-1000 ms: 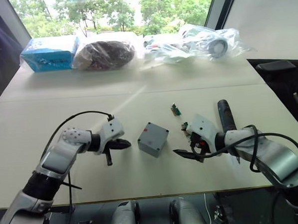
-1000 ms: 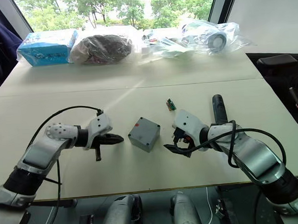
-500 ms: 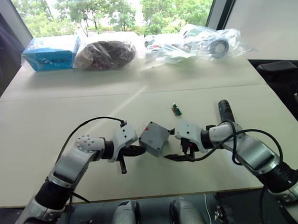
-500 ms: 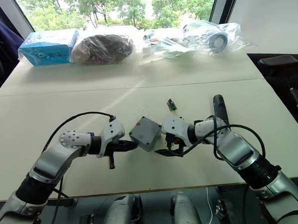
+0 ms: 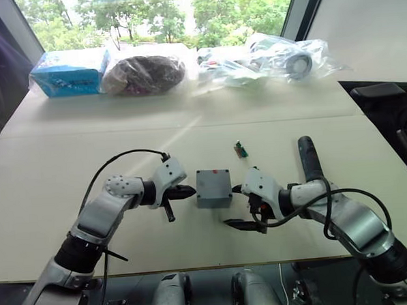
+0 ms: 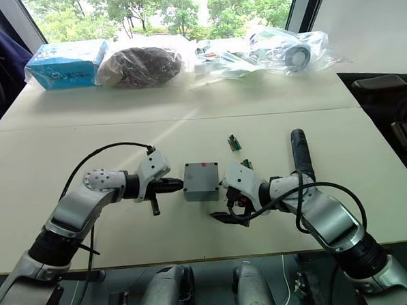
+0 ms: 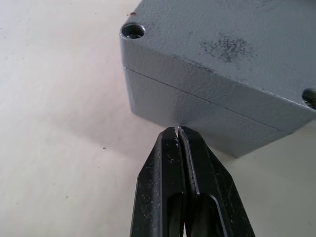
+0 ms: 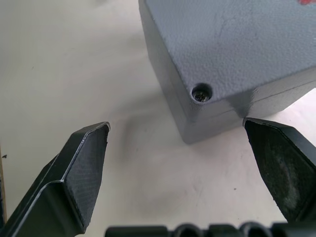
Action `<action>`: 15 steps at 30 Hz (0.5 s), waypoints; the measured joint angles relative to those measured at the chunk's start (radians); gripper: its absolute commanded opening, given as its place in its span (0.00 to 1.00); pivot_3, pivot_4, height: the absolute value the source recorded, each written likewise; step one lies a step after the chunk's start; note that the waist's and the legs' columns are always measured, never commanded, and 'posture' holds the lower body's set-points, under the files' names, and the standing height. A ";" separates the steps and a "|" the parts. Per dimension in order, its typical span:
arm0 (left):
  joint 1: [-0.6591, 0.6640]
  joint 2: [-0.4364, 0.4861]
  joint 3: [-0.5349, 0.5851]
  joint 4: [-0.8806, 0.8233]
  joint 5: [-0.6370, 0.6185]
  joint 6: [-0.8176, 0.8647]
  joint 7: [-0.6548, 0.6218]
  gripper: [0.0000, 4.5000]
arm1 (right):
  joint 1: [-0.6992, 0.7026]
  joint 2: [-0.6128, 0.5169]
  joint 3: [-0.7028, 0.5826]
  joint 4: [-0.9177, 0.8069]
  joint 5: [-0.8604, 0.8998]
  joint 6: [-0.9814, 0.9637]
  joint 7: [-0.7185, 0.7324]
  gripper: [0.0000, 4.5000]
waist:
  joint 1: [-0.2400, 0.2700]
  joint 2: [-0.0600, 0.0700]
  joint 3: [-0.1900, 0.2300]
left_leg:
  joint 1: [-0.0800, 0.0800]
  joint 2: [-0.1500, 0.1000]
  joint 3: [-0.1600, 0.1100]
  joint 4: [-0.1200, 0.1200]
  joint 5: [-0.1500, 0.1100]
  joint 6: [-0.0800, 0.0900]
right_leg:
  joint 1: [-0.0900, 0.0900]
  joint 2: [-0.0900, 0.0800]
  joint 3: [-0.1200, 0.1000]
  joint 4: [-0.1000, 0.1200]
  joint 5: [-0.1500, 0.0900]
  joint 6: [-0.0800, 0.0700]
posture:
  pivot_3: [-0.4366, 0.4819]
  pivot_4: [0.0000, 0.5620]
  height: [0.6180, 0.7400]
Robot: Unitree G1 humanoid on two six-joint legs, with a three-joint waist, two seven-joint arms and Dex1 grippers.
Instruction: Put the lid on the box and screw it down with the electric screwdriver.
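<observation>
Trees fill the window behind a pale bench point(image 5: 87, 145), along whose far edge lie a blue carton point(image 5: 68, 72) and several clear plastic bags point(image 5: 267, 57) of parts. Near the front middle of the bench sits the box point(image 5: 214, 193) with the lid point(image 5: 213, 181) already on top of it, the lid's small red mark toward the far side. The left tool point(image 5: 188, 191) points at the box's left side with its two black fingers pressed together; the left wrist view shows the fingertips point(image 7: 177, 136) right at the box wall, just under the seam between lid and box, though actual contact cannot be told, and it also shows an open screw hole at a lid corner. The right tool point(image 5: 239, 206) stands just right of the box with its fingers spread wide, one near the box's right side and the other lower, toward the front edge of the bench. From the right wrist view, the box's near corner lies between the two fingers point(image 8: 81, 168), untouched by either, and a further screw hole shows in the lid. The electric screwdriver point(image 5: 307, 158) lies flat on the bench, to the right beyond the right arm, well apart from the box. A small green part point(image 5: 240, 149) lies beyond the box, toward the window.
</observation>
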 measured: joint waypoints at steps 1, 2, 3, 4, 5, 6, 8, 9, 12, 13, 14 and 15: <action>0.000 0.000 0.000 0.000 0.000 -0.001 -0.003 0.00 | 0.003 0.001 -0.001 -0.002 0.000 0.002 -0.004 1.00 | 0.000 0.000 0.000 | 0.000 0.000 0.000 0.000 0.000 0.000 | 0.000 0.000 0.000 0.000 0.000 0.000 | 0.48 0.27 1.00; 0.000 0.000 0.000 0.000 0.000 -0.002 -0.005 0.00 | 0.005 0.002 -0.001 -0.003 0.000 0.004 -0.008 1.00 | 0.000 0.000 0.000 | 0.000 0.000 0.000 0.000 0.000 0.000 | 0.000 0.000 0.000 0.000 0.000 0.000 | 0.48 0.27 1.00; 0.000 0.000 0.000 0.000 0.000 -0.003 -0.006 0.00 | 0.006 0.002 -0.001 -0.004 0.000 0.004 -0.009 1.00 | 0.000 0.000 0.000 | 0.000 0.000 0.000 0.000 0.000 0.000 | 0.000 0.000 0.000 0.000 0.000 0.000 | 0.48 0.27 1.00; 0.000 0.001 0.000 0.000 0.000 -0.004 -0.009 0.00 | 0.008 0.002 -0.001 -0.006 0.000 0.005 -0.013 1.00 | 0.000 0.000 0.000 | 0.000 0.000 0.000 0.000 0.000 0.000 | 0.000 0.000 0.000 0.000 0.000 0.000 | 0.48 0.27 1.00; 0.001 0.002 0.000 0.000 0.000 -0.006 -0.010 0.00 | 0.010 0.001 -0.001 -0.009 0.000 0.005 -0.014 1.00 | 0.000 0.000 0.000 | 0.000 0.000 0.000 0.000 0.000 0.000 | 0.000 0.000 0.000 0.000 0.000 0.000 | 0.48 0.27 1.00; 0.002 0.006 0.000 -0.002 -0.004 -0.009 -0.015 0.00 | 0.013 0.001 -0.005 -0.014 0.001 0.006 -0.015 1.00 | 0.000 0.000 0.000 | 0.000 0.000 0.000 0.000 0.000 0.000 | 0.000 0.000 0.000 0.000 0.000 0.000 | 0.48 0.27 1.00; 0.005 0.025 0.003 -0.012 -0.018 -0.012 -0.037 0.00 | 0.023 -0.003 -0.036 -0.035 0.021 0.013 -0.015 1.00 | 0.000 0.000 0.000 | 0.000 0.000 0.000 0.000 0.000 0.000 | 0.000 0.000 0.000 0.000 0.000 0.000 | 0.48 0.27 1.00; 0.009 0.044 0.015 -0.014 -0.032 -0.012 -0.053 0.00 | 0.029 -0.004 -0.080 -0.047 0.049 0.026 -0.014 1.00 | 0.000 0.000 0.000 | 0.000 0.000 0.000 0.000 0.000 0.000 | 0.000 0.000 0.000 0.000 0.000 0.000 | 0.48 0.27 1.00; 0.011 0.096 0.075 -0.013 -0.067 -0.008 -0.088 0.00 | 0.031 -0.002 -0.231 -0.055 0.126 0.073 -0.021 1.00 | 0.000 0.000 0.000 | 0.000 0.000 -0.001 0.000 0.000 0.000 | 0.000 0.000 0.000 0.000 0.000 0.000 | 0.48 0.27 1.00; 0.010 0.109 0.091 -0.013 -0.080 -0.007 -0.096 0.00 | 0.030 0.001 -0.272 -0.055 0.154 0.087 -0.025 1.00 | 0.001 0.000 0.000 | 0.000 0.000 -0.001 0.000 0.000 0.000 | 0.000 0.000 0.000 0.000 0.000 0.000 | 0.48 0.27 1.00; 0.010 0.115 0.100 -0.013 -0.084 -0.006 -0.102 0.00 | 0.028 0.006 -0.294 -0.054 0.172 0.097 -0.028 1.00 | 0.001 0.000 0.000 | 0.000 0.000 -0.001 0.000 0.000 0.000 | 0.000 0.000 0.000 0.000 0.000 0.000 | 0.48 0.27 1.00; 0.009 0.123 0.107 -0.010 -0.096 -0.001 -0.114 0.00 | 0.023 0.016 -0.314 -0.045 0.192 0.105 -0.031 1.00 | 0.000 0.000 0.000 | 0.000 0.000 -0.001 0.000 0.000 0.000 | 0.000 0.000 0.000 0.000 0.000 0.000 | 0.48 0.27 1.00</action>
